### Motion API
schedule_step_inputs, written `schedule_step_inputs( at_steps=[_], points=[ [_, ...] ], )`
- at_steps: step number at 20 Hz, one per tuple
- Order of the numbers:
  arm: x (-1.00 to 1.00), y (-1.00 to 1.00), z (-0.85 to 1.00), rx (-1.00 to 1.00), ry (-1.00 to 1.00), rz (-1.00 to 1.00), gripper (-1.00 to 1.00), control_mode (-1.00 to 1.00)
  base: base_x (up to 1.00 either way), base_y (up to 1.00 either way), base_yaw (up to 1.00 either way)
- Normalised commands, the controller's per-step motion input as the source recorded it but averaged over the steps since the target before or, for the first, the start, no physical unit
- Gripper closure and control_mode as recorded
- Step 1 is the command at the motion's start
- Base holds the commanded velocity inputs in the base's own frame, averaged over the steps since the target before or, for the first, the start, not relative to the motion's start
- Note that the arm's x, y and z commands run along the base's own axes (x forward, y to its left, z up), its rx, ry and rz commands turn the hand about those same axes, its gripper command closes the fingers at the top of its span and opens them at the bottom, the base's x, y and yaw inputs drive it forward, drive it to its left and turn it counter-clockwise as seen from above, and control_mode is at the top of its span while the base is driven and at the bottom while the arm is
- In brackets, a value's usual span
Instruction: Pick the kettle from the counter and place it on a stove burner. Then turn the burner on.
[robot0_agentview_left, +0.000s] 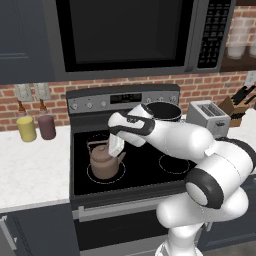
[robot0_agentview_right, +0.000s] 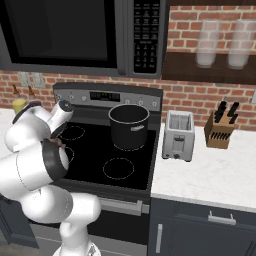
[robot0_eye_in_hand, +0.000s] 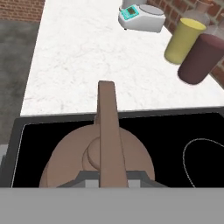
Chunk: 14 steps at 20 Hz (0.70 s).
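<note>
black pot (robot0_agentview_right: 129, 126) on cooktop, toaster (robot0_agentview_right: 179, 134) beside knife block (robot0_agentview_right: 219, 129).

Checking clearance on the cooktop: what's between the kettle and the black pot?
Left base view: the arm's white wrist crosses between kettle and black pot; beneath it, bare glass cooktop.

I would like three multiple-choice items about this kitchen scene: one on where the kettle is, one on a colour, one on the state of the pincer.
1. Where is the kettle?
A. on the cooktop's front left ring
B. on the white counter
C. inside the black pot

2. What colour is the toaster?
A. red
B. silver-white
C. green

3. How is the pincer?
A. wide open above the pot
B. shut on the kettle's handle
C. shut on a cooktop knob

Answers:
1. A, the kettle sits within the burner ring on the black glass.
2. B, its body is pale metal.
3. B, the handle runs up from the pincer in the hand view.
</note>
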Motion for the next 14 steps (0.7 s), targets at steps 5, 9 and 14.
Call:
schedule_step_inputs(
  at_steps=[5,9,14],
  points=[
    [0.00,0.00,-0.25,0.00,0.02,0.00,1.00,-1.00,0.00,0.00,0.00],
    [0.00,-0.01,-0.25,0.00,0.01,0.00,1.00,-1.00,0.00,0.00,0.00],
    [0.00,-0.01,-0.01,0.00,0.01,0.00,1.00,-1.00,0.00,0.00,0.00]
  ],
)
